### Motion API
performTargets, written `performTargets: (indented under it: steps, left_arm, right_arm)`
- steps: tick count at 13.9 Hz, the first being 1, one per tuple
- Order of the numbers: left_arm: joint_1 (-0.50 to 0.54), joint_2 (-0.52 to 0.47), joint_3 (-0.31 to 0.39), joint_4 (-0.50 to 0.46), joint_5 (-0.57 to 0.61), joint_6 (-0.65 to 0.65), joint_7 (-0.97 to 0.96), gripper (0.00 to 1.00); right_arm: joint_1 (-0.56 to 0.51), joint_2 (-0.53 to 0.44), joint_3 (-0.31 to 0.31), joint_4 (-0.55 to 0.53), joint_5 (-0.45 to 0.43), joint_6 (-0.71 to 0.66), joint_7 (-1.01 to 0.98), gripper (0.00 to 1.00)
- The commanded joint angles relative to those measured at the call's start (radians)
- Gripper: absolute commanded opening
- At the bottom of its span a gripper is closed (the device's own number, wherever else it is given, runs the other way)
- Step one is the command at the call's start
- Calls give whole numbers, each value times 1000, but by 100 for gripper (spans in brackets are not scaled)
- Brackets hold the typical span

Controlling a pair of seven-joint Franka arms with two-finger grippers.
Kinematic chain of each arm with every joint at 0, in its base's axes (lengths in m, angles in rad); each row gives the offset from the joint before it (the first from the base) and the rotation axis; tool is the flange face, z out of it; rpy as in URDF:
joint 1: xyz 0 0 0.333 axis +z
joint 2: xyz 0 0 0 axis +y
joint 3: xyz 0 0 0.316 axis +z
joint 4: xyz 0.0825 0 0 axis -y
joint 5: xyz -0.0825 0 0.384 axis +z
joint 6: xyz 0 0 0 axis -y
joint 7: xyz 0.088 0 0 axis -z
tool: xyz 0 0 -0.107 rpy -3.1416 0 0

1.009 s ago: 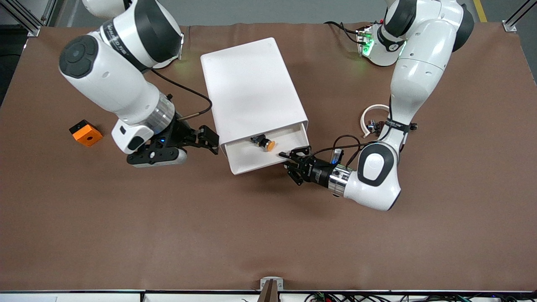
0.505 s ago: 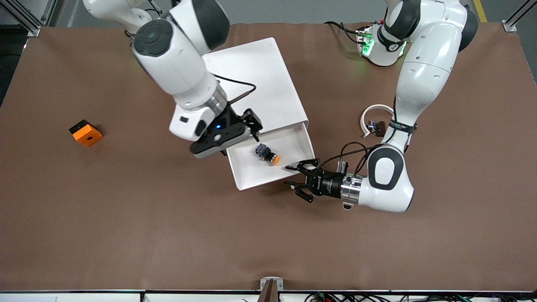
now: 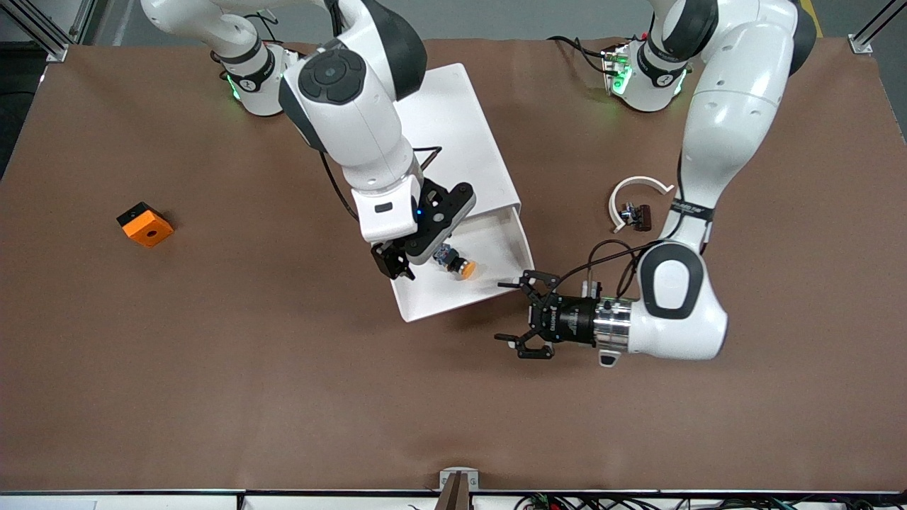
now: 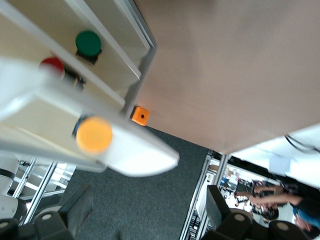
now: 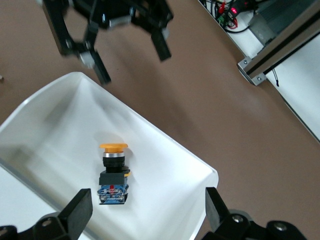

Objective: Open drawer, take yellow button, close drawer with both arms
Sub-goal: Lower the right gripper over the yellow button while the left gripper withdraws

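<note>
The white cabinet (image 3: 432, 134) has its top drawer (image 3: 436, 294) pulled out. The button (image 3: 457, 263), with an orange cap and a dark body, lies on its side in that drawer. My right gripper (image 3: 418, 255) hangs over the drawer, open. In the right wrist view the button (image 5: 113, 172) lies between and just ahead of its fingers (image 5: 80, 210). My left gripper (image 3: 511, 312) is open and empty, over the table beside the drawer's front corner. In the left wrist view the orange cap (image 4: 93, 135) shows in the drawer (image 4: 135, 160).
An orange square block with a hole (image 3: 144, 224) lies toward the right arm's end of the table. A white ring piece (image 3: 633, 190) with a small dark part lies beside the left arm. The lower drawers hold a green button (image 4: 88, 42) and a red one (image 4: 51, 65).
The right arm has swung from beside the cabinet to over the open drawer. The left gripper has drawn the drawer out farther, let go, opened wide and backed off.
</note>
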Motion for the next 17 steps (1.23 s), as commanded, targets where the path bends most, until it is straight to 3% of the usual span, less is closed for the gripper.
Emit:
performTargets:
  steps: [1,5,8,11,14,17]
  left_arm:
    - [25,-98,25,-27,26,-1,25,100]
    - [30,-245,44,-30,239,-1,147,100]
    - [42,-297,38,-30,434,-73,243,100]
    - [46,-395,35,-36,673,-140,432,100]
    - [46,-448,41,-39,880,-235,707,100]
    - [43,-489,36,-42,1203,-314,1087,100]
  right_arm:
    - [-5,63,-1,64,-8,6,-97,100]
    - [-11,81,2,64,22,12,-137,100]
    - [-32,81,-1,53,203,3,-141,100]
    - [-51,84,-1,41,211,-31,-160,100]
    - [-68,98,-1,40,211,-68,-171,100]
    - [-59,112,1,40,240,-65,-163,100]
